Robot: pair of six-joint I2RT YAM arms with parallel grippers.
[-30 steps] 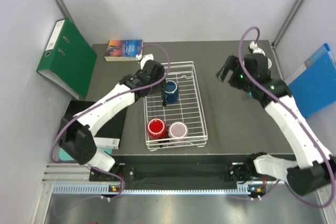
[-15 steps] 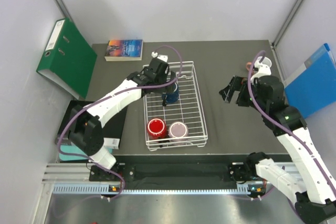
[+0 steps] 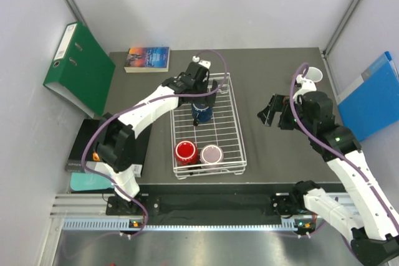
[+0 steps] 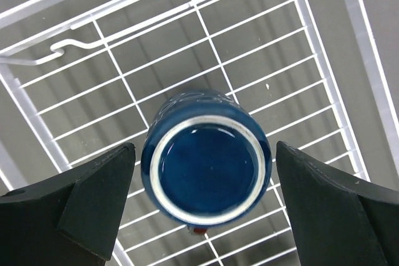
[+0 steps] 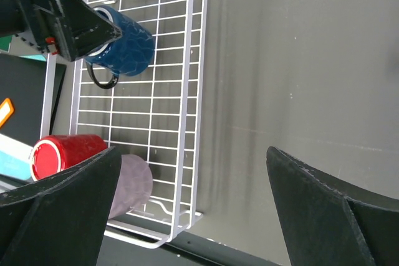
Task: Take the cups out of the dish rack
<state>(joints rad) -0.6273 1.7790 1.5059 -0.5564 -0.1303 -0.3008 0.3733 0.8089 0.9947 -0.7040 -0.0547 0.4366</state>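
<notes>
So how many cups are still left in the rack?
Three. One pale cup seems already out, on the table's far right corner. The open left gripper is over the dark blue cup, a finger each side, not holding it. The red cup and mauve cup wait at the dish rack's near end. The right gripper is open and empty.

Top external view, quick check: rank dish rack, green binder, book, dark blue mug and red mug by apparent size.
1. dish rack
2. green binder, propped up at a slant, so its rank is less sure
3. book
4. dark blue mug and red mug: they look alike, so not ranked.
</notes>
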